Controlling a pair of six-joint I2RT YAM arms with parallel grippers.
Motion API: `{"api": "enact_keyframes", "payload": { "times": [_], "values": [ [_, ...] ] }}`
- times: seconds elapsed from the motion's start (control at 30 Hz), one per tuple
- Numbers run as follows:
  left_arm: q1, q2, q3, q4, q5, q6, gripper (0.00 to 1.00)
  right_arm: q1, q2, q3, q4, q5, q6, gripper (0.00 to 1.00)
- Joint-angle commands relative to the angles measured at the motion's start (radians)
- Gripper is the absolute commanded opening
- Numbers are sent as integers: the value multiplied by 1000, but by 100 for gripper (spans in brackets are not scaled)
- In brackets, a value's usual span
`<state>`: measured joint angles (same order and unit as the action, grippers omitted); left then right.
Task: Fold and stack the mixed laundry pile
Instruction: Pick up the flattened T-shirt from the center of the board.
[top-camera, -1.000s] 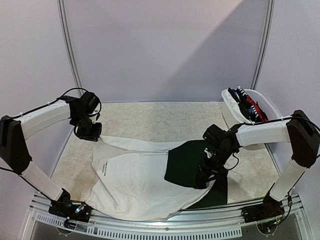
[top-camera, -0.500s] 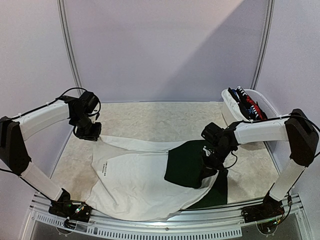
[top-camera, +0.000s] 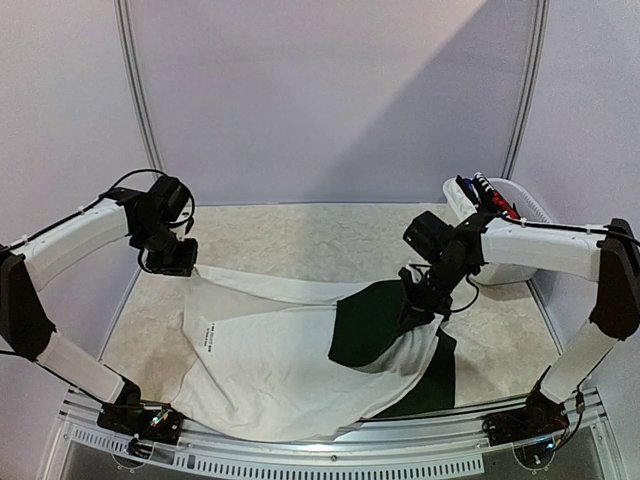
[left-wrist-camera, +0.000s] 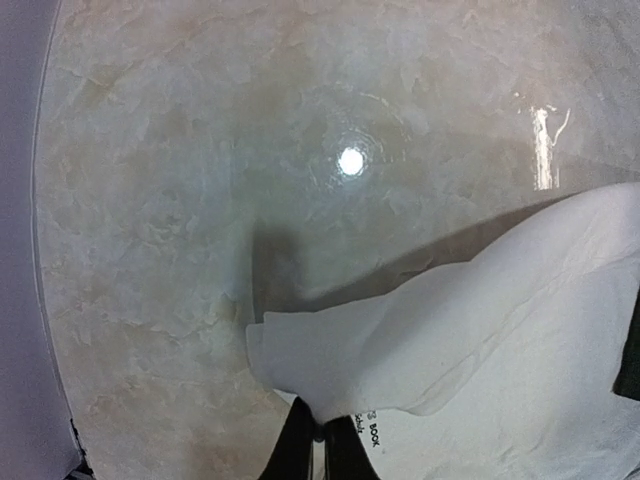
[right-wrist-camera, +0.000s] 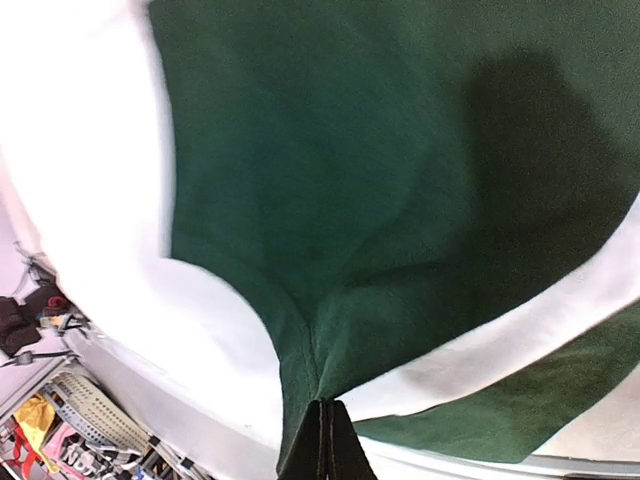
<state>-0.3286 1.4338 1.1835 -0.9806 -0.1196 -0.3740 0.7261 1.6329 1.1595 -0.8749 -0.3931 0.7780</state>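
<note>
Top external, left claw (top-camera: 176, 266) pinching white T-shirt (top-camera: 260, 360) — right claw (top-camera: 411, 310) pinching green piece (top-camera: 365, 325)

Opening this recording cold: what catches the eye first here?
A large white T-shirt lies spread over the near half of the table, with a dark green piece on its right part. The left gripper is pinched shut on the shirt's far left corner, the right gripper on the green piece's right edge. A white tub of more clothes stands at the far right.
</note>
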Motion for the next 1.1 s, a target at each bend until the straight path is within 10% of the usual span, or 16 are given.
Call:
{"api": "enact_keyframes", "payload": {
  "times": [0.0,1.07],
  "values": [
    [11,-46,63,-46,-1,-3,0,1,-61,117,-97,75,-17,0],
    [11,-283,391,-196,109,-2,0,-71,-172,765,-207,132,-73,0]
  ]
}}
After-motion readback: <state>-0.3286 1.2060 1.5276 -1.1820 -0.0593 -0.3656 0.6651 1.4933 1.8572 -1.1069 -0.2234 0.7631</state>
